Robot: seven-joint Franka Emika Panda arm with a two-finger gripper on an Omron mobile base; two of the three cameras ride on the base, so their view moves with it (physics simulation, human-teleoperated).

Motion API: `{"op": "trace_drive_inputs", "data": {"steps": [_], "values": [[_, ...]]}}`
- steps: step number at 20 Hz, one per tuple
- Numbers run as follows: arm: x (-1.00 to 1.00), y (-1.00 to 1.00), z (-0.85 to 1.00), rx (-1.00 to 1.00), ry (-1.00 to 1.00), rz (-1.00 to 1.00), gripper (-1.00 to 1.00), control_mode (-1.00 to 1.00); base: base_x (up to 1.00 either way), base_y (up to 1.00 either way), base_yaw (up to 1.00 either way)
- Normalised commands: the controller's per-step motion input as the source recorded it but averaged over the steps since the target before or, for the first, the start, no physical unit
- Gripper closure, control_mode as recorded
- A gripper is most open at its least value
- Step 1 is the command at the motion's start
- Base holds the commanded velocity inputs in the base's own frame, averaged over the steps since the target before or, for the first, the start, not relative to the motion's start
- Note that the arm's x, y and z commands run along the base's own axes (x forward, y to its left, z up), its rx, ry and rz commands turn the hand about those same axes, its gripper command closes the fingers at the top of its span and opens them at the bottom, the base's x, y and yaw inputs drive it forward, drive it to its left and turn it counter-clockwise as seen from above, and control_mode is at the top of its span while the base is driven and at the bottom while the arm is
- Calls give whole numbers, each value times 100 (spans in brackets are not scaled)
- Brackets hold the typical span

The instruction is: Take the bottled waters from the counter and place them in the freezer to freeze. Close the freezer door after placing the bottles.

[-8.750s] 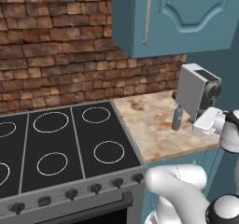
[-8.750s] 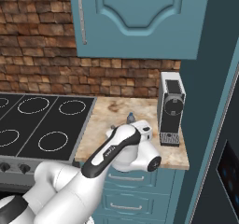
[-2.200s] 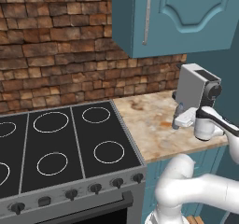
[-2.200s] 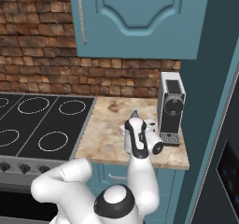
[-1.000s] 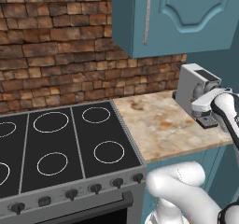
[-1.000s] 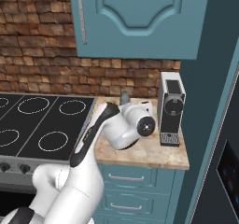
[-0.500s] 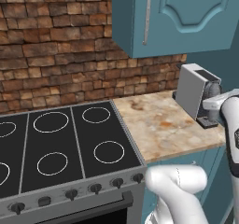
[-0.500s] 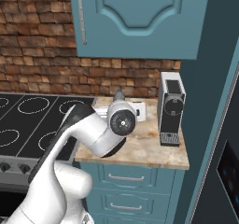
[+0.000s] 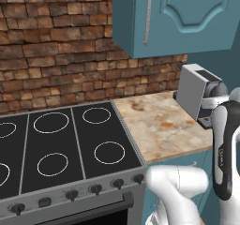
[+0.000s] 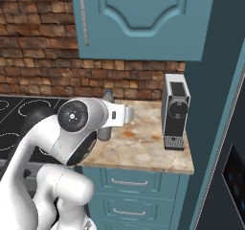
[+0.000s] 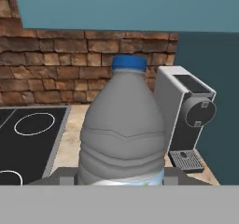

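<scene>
**Grey-blue bottle held up over the counter**

The freezer [image 10: 225,128] stands dark and tall at the right end of the counter [image 9: 159,125], its door [image 10: 229,176] showing a small dark display. A teal cupboard [image 10: 139,20] hangs over the counter against the brick wall [image 9: 56,50]. The black stove [image 9: 61,149] joins the counter's left edge. A coffee machine [image 10: 175,110] stands near the counter's right edge, toward the back. The arm [image 10: 76,128] reaches over the counter's left front part. Its gripper [image 11: 120,178] is closed on the bottle [image 11: 122,129], which stands upright with its dark blue cap on top, close before the camera. In the right base view the bottle [image 10: 106,114] peeks out behind the arm.
</scene>
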Motion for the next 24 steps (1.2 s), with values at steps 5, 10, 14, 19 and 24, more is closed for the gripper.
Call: {"op": "trace_drive_inputs", "data": {"steps": [5,10,14,19,24], "values": [[-40,34,0,0,-15,-22,100,-100,0,0,0],[-9,52,4,-1,-2,-14,100,-100,0,0,0],[-24,36,1,-3,-1,-10,100,-100,0,0,0],[-35,31,-7,-6,-4,-6,100,-100,0,0,0],[-25,8,-7,-8,-5,1,100,-100,0,0,0]]}}
